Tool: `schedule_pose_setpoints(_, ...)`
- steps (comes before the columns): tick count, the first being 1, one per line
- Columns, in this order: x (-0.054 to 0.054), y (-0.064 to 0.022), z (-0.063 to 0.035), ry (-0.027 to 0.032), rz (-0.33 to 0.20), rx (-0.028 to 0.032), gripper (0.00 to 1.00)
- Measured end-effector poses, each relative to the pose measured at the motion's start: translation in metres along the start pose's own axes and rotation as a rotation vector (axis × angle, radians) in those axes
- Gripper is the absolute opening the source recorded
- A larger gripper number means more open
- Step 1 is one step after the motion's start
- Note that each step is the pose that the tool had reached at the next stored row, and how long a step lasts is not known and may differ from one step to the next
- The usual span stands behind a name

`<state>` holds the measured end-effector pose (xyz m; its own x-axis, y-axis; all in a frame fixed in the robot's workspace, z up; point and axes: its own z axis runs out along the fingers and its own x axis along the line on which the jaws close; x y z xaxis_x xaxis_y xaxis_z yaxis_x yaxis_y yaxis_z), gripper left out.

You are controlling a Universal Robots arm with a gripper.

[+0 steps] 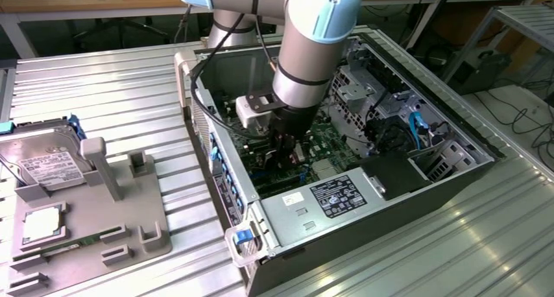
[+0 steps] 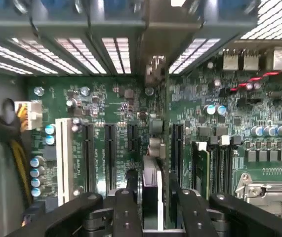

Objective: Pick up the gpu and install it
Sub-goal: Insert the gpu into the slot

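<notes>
My gripper [image 1: 286,155] reaches down into the open computer case [image 1: 227,200], close over the green motherboard [image 2: 106,106]. In the wrist view the gpu [image 2: 155,131] shows edge-on as a thin card standing upright in a motherboard slot. Its metal end reaches the case's slotted rear wall [image 2: 81,54]. The two black fingers [image 2: 127,207] stand on either side of the card's near end. A narrow gap shows between the card and the other finger [image 2: 190,207], so the gripper [image 2: 153,178] is open and straddles the card.
Empty black expansion slots [image 2: 89,150] lie beside the card, and a memory stick [image 2: 204,168] and the processor socket [image 2: 266,187] lie on its other side. Yellow cables [image 2: 10,148] hang at the case wall. On the exterior view's left, a grey fixture [image 1: 95,225] holds a hard drive [image 1: 48,164].
</notes>
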<state>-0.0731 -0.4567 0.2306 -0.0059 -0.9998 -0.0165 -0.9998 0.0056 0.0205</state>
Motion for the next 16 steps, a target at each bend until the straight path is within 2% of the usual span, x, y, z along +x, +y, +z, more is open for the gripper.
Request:
schedule_pose_setpoints(6,-0.002,0.0005,-0.0262,0.0007,0.000,0.0092,0.35)
schedule_pose_setpoints(14,-0.003,0.0012,-0.0628,0.0009,0.000,0.0150,0.35)
schedule_pose_setpoints(16,-0.003,0.0013,-0.0668,0.0008,0.000,0.0161,0.35)
